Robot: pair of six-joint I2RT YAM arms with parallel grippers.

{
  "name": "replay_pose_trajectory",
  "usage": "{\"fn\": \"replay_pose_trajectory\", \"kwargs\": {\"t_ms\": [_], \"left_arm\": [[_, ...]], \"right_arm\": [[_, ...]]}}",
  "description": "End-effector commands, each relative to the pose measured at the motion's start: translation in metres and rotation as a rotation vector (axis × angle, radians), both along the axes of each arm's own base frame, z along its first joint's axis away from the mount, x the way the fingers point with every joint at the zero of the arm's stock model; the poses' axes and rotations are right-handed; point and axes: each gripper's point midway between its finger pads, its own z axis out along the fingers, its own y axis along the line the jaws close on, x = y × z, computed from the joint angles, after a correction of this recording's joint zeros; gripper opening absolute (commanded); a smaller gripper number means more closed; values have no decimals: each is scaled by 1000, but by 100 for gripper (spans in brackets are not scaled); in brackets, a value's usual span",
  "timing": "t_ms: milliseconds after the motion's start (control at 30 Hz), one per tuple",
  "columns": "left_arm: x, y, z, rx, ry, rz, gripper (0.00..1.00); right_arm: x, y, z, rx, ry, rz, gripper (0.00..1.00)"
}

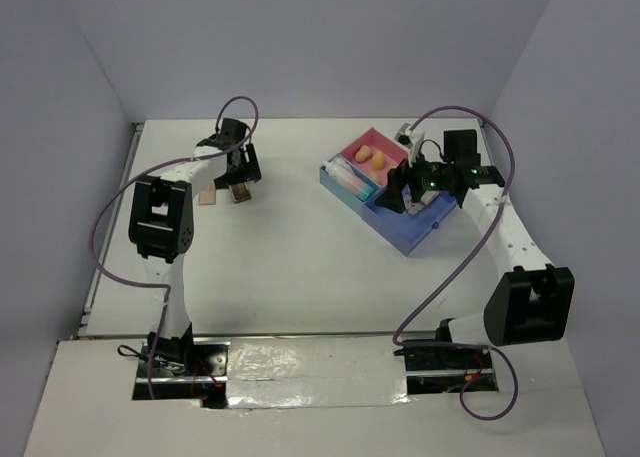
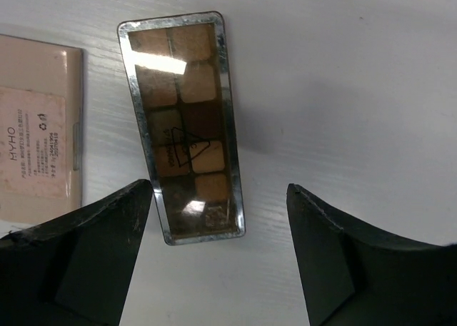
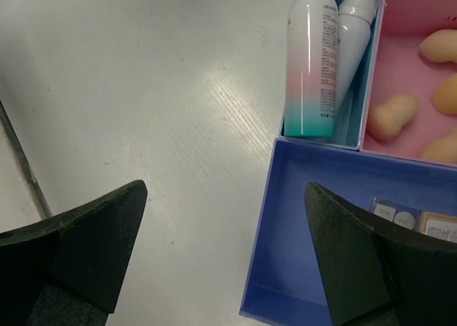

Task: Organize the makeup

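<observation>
A brown palette (image 2: 186,123) with a silver rim lies flat on the table, and a peach palette (image 2: 39,126) lies just left of it. My left gripper (image 2: 220,247) hovers open above the brown palette's near end, nothing held; from above it (image 1: 238,177) sits over both palettes (image 1: 241,194). My right gripper (image 3: 225,247) is open and empty over the left wall of the tray's blue compartment (image 3: 314,219). Two small palettes (image 3: 400,213) lie in that compartment. A teal-capped tube (image 3: 312,62) and a white bottle (image 3: 351,41) lie side by side in a narrow slot. Tan sponges (image 3: 393,118) rest in the pink compartment.
The pink-and-blue tray (image 1: 405,232) stands at the back right of the white table. White walls close in the table on the left, the back and the right. Purple cables loop from both arms.
</observation>
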Motion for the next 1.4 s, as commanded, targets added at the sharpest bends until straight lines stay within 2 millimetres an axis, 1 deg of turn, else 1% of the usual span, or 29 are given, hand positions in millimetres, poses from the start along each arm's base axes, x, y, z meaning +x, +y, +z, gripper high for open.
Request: {"fn": "replay_pose_trajectory", "kwargs": {"t_ms": [0,100,267,400,467,533,567,667,700,733,767,833,900,933,967,1000,1033,1067,1100,1133,1167,1200,1233,1267,1300,1333,1367], "left_arm": [[9,14,1,22,0,14,89],[12,17,-10,19,25,2,90],[14,15,-21,15,49,-23,89],[11,12,-31,0,66,-25,86],[11,12,-33,-9,65,-25,85],[9,10,-35,-22,68,-27,78],[8,10,-37,-25,70,-29,68],[7,9,-36,-39,63,-34,53],[3,10,-38,-39,69,-35,42],[4,10,-37,-41,62,-35,37],[0,9,-35,-44,62,-39,29],[0,8,-30,-52,44,-45,23],[-5,6,-18,-70,17,-60,13],[-6,4,-12,-81,0,-69,11],[-8,1,2,-94,-45,-85,4],[-11,-6,11,-128,-71,-116,1],[-13,-10,19,-145,-100,-137,0],[-20,-17,36,-171,-158,-177,0],[-26,-30,46,-228,-188,-230,0],[-31,-39,54,-261,-219,-269,0],[-49,-48,62,-297,-243,-305,0],[-50,-57,76,-333,-305,-344,0],[-60,-72,84,-399,-325,-408,0],[-78,-85,91,-440,-344,-442,0],[-84,-101,106,-499,-401,-513,0],[-97,-119,121,-537,-436,-569,0],[-108,-133,124,-595,-450,-605,0]], "right_arm": [[0,1,11,21,-41,-4,99],[-1,1,8,28,-26,-4,100],[0,3,7,47,-11,-5,100],[-1,4,5,46,-6,-3,100],[-2,4,4,45,-4,-3,100],[-3,4,4,45,-1,-3,100],[-4,4,3,46,4,-2,100],[-4,4,3,45,1,-1,100],[-5,4,4,45,3,-1,100],[-5,3,4,43,0,-1,100],[-5,3,5,42,-4,-2,100],[-6,3,6,37,-12,-1,100],[-5,2,6,30,-18,-2,100],[-6,2,7,29,-21,-2,100],[-6,1,9,28,-25,-1,100],[-6,1,10,27,-31,-3,100],[-6,1,11,24,-37,-3,100],[-5,0,13,21,-43,-7,100],[-3,-2,16,12,-64,-17,100],[-2,-3,18,7,-75,-26,100],[-2,-4,20,4,-86,-29,100],[0,-5,22,0,-100,-36,100],[1,-7,25,-3,-110,-45,100],[3,-9,29,-4,-121,-52,100],[4,-10,32,-2,-129,-57,100],[4,-11,34,0,-133,-65,100],[7,-15,40,1,-151,-79,100]]}}
